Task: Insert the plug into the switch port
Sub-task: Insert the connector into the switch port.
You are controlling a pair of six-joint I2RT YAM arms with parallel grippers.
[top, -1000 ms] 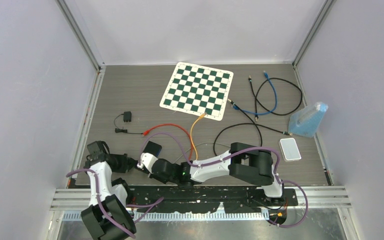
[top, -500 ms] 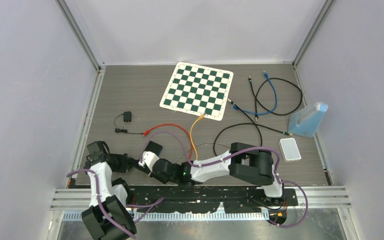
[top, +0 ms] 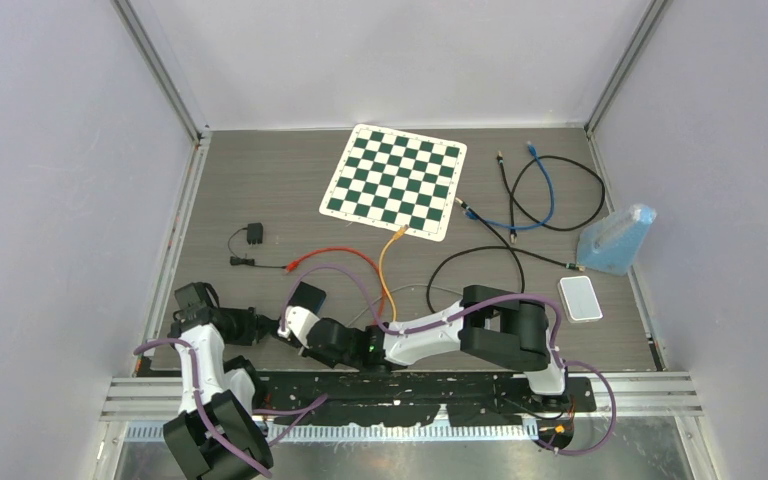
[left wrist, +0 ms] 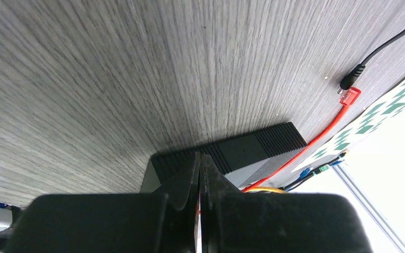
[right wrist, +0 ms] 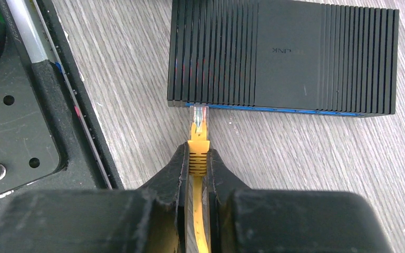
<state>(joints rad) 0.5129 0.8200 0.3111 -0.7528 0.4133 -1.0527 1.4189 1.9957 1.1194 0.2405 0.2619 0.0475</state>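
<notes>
Jaws of the right gripper point(right wrist: 196, 158) are pinched narrowly on the orange boot of the plug point(right wrist: 198, 120). In the right wrist view, the plug's clear tip points at the port face of the black switch point(right wrist: 285, 58), near that face's left end. The tip meets the edge of the housing, but this angle hides the ports, so how far it has entered cannot be told. The orange cable point(right wrist: 197, 226) runs back between the fingers. By this view the step in hand is the insertion itself. The next move likely calls for a straight push along the plug's axis, kept level and square to the face, until the latch catches.

From the left wrist view, the left gripper point(left wrist: 200, 174) has its jaws pressed together on nothing. It sits just beside the switch at the housing's near corner, perhaps bracing it, though contact cannot be confirmed. This view also shows the red cable point(left wrist: 331, 125) beyond the switch and a black barrel connector point(left wrist: 351, 82) beside the red cable's end.

Only the top view shows the layout. Both grippers converge on the switch at the near left of the table point(top: 260, 190), with the chessboard point(top: 395, 182) well apart. It is too coarse to show the plug tip.
</notes>
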